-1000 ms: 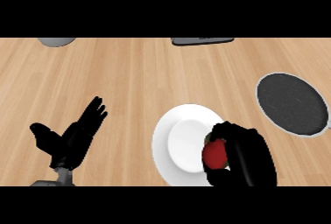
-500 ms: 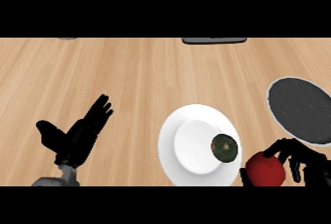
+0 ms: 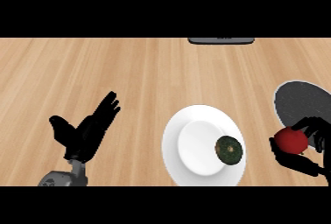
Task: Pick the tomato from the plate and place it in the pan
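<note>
Tomato point(image 3: 291, 140) off plate point(image 3: 187, 151), clamped in curled fingers of right hand point(image 3: 298, 162), just short of pan point(image 3: 302, 101) at its near rim: probably poised for drop into pan. Dark green disc point(image 3: 229, 149) lies on plate. Left hand point(image 3: 87, 131) rests at lower left, fingers spread, clear of route.

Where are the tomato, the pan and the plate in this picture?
tomato point(image 3: 291, 140), head view, middle of its red surface.
pan point(image 3: 302, 101), head view, bare dark inside of it.
plate point(image 3: 194, 151), head view, bare white part of its middle.
</note>
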`<state>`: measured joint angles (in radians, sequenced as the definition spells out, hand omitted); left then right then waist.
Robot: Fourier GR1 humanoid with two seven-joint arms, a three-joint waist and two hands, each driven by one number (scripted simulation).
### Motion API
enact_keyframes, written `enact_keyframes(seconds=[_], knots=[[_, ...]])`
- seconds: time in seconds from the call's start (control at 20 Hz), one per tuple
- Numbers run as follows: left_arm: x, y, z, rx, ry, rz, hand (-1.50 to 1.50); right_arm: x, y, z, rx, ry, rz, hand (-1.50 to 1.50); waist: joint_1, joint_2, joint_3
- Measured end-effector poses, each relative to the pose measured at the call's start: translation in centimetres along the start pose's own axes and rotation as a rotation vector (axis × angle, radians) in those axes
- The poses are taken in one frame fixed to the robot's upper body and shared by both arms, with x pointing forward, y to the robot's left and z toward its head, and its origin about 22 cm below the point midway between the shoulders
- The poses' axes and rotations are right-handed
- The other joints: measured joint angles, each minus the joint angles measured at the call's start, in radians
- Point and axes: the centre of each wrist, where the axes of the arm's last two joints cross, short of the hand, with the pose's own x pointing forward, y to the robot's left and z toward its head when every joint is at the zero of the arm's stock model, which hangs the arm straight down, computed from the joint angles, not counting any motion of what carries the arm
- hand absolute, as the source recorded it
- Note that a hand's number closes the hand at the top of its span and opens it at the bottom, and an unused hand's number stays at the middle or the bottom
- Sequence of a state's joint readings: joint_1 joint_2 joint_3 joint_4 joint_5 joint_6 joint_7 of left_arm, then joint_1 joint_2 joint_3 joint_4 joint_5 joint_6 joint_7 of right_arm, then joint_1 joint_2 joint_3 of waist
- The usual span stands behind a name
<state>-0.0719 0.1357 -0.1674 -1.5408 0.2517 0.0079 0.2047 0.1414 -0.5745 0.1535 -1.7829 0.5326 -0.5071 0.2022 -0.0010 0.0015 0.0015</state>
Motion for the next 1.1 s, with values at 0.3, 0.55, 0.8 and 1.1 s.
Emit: enact_keyframes(seconds=[0.3, 0.55, 0.8, 1.1], knots=[[0.0, -0.6, 0.4, -0.019, -0.001, 0.000, 0.00, -5.1, 0.3, -4.8, -0.150, 0.049, 0.044, 1.50, 0.014, 0.002, 0.000], [0.3, 0.0, 0.0, -0.025, -0.002, -0.003, 0.00, -9.2, 0.4, -8.2, -0.245, 0.092, 0.028, 1.50, 0.020, 0.005, 0.001], [0.5, -0.3, -0.6, -0.031, -0.003, 0.002, 0.00, -12.2, 1.0, -10.6, -0.284, 0.106, 0.022, 1.50, 0.027, 0.008, 0.002], [0.0, -0.3, -0.4, -0.047, -0.004, -0.001, 0.00, -14.7, 0.2, -12.2, -0.238, 0.187, 0.067, -1.50, 0.045, 0.014, 0.002]])
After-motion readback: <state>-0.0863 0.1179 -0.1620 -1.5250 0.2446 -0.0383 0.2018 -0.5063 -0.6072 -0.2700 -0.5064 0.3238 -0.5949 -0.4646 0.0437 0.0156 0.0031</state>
